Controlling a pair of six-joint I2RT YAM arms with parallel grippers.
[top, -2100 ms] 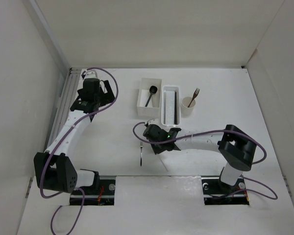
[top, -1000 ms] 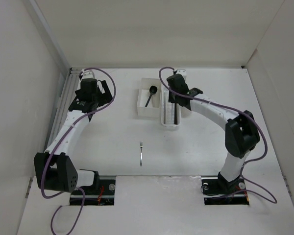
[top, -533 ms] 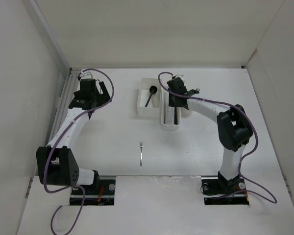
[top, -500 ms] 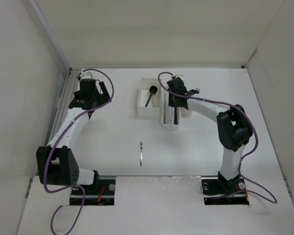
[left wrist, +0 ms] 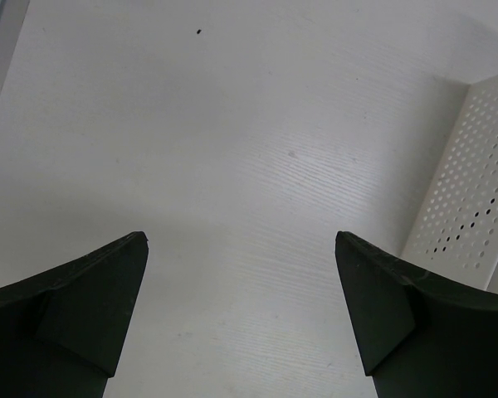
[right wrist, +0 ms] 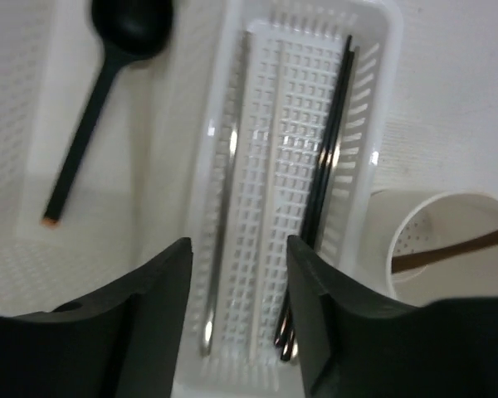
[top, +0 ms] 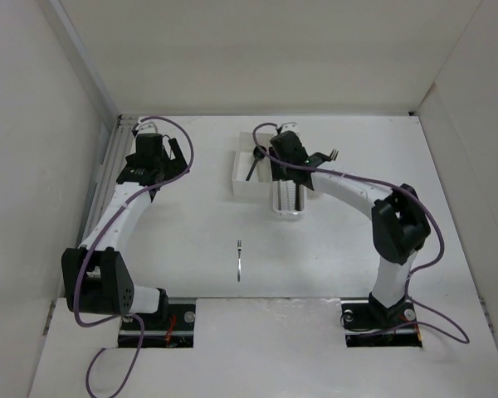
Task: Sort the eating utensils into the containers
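R gripper [right wrist: 238, 249]: you have it over the basket [right wrist: 373, 91]. Fingers apart, nothing btwn them; the basket mesh shows thru the gap.

Basket contents: dark chopsticks [right wrist: 330, 141] lie along the right wall, a pale chopstick down the middle and a silver metal utensil along the left wall, all lengthwise.

Box [right wrist: 17, 124] sits just left of the basket. The black spoon [right wrist: 108, 83] lies inside it at a slant, bowl at the far end.

Cup [right wrist: 415, 224] sits just right of the basket. The brown fork [right wrist: 456, 247] stands in it w/ its handle leaning across the rim.

Silver fork [top: 240, 264] lies alone on the table [top: 174, 240], well apart from the containers and nearer the arm bases.

L gripper [left wrist: 241, 240]: far-left part of the table, fingers wide apart, holding nothing, bare tabletop below. A perforated white wall shows at the right edge of its wrist view; can't tell which container.
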